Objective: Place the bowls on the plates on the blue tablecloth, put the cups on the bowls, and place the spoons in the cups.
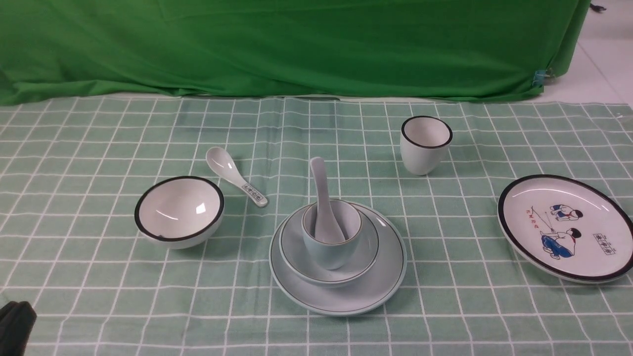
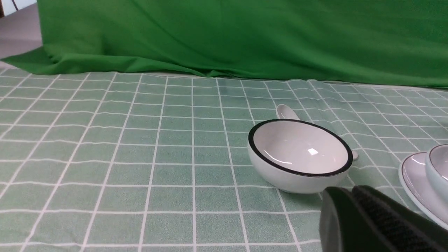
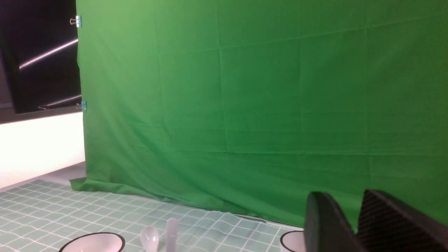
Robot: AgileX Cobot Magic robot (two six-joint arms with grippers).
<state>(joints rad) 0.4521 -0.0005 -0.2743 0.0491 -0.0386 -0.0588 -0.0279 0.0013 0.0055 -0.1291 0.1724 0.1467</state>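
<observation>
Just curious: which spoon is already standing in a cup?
The plain white spoon, upright in the pale blue cup; the patterned-handle spoon lies flat on the cloth.

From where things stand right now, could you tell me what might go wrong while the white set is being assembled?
The white black-rimmed bowl must travel across to the cartoon plate at the far right; a low carry could clip the stacked pale blue cup and its upright plain white spoon.

The patterned white spoon lies close beside that bowl, so the left gripper might nudge it while grasping.

The glossy bowl rim could slip between the fingers.
</observation>
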